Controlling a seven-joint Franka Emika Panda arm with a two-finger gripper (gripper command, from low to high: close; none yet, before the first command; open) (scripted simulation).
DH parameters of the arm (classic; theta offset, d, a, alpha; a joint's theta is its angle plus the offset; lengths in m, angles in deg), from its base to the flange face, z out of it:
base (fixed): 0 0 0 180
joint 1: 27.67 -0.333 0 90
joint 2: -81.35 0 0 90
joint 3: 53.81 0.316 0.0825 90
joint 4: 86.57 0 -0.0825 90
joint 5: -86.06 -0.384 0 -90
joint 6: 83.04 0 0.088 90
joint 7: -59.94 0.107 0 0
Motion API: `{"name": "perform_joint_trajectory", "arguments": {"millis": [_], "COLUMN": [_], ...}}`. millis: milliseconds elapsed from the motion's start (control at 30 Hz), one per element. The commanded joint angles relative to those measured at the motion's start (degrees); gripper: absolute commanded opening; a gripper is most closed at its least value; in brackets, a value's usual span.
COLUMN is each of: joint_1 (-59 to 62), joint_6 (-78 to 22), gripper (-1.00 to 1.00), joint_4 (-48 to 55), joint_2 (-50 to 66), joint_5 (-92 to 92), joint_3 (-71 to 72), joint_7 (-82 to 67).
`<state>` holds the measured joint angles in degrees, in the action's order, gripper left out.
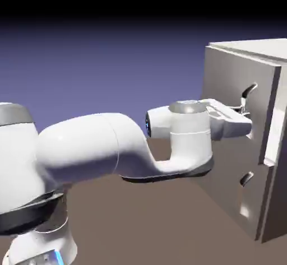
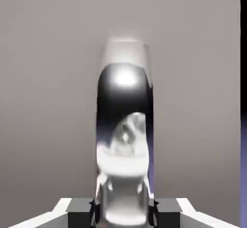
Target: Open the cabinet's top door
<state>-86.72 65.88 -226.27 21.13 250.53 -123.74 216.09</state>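
The gripper [image 1: 248, 125] is closed on the handle [image 2: 124, 140] of the top door [image 1: 230, 112], on the cabinet [image 1: 246, 135] front, so that a pull should swing the door open

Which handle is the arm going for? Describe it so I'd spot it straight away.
Find the grey cabinet on the right of the exterior view. On its taller upper panel, the top door, a shiny silver bar handle stands out; the gripper is at it. The lower handle is smaller, with nothing near it.
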Motion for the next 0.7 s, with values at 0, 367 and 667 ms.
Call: {"name": "perform_joint_trajectory", "arguments": {"millis": [0, 367, 667], "joint_1": [1.8, 20.8, 27.7], "joint_6": [-0.9, -11.4, -27.1], "gripper": [-1.00, -1.00, -1.00], "joint_4": [-1.2, -14.4, -25.5], "joint_2": [1.6, 9.5, 5.4], "joint_5": [-0.2, -12.0, -32.6], "joint_3": [1.4, 20.9, 38.8], "joint_7": [1.9, 9.9, 5.2]}}
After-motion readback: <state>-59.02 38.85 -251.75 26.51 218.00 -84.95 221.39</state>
